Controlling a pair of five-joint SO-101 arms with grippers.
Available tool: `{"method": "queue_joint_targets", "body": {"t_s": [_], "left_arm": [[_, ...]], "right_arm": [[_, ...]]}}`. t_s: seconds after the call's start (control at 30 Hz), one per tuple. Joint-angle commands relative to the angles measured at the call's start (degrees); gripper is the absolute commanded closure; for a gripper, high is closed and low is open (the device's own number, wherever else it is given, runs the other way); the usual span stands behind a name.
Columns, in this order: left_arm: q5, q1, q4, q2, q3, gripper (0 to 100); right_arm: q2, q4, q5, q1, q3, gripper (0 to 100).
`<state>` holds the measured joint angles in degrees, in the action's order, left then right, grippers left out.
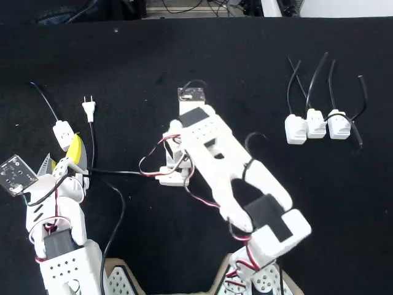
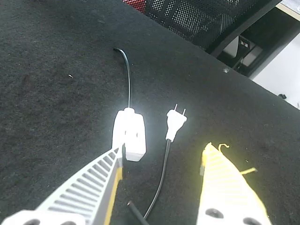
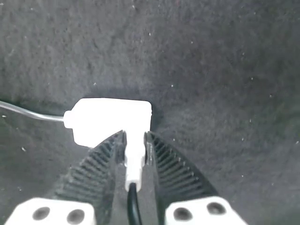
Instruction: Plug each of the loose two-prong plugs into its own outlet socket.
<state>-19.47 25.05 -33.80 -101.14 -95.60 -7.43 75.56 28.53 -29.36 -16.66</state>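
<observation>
While right gripper (image 3: 135, 137) pinches a plug (image 3: 135, 161), left gripper (image 2: 164, 151) gapes; plug seemingly socketed.

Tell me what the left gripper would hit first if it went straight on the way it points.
Probably the white outlet socket, which lies right at the tip of the left gripper's grey finger. The loose two-prong plug sits slightly farther, facing the open gap. Depth is hard to judge.

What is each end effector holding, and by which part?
The right end effector grips a white plug by its body, at the socket; left end effector holds nothing.
</observation>
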Motion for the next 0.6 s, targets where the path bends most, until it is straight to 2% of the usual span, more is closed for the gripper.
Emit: {"method": "queue_joint_targets", "body": {"t_s": [0.0, 0.13, 0.47, 0.57], "left_arm": [[-0.4, 0.7, 1.1, -0.3, 0.6, 73], [-0.4, 0.7, 1.1, -0.3, 0.6, 73], [-0.4, 0.5, 1.1, -0.3, 0.6, 73], [-0.4, 0.6, 1.1, -0.3, 0.6, 73]], "right_arm": [[-1.3, -1.1, -2.2, 1.1, 4.4, 98.8], [-2.0, -4.7, -5.7, 1.0, 3.0, 98.8], [-1.7, -7.6, -6.4, 1.0, 0.0, 98.7], [-2.0, -7.6, -10.5, 1.1, 1.5, 98.6]]}}
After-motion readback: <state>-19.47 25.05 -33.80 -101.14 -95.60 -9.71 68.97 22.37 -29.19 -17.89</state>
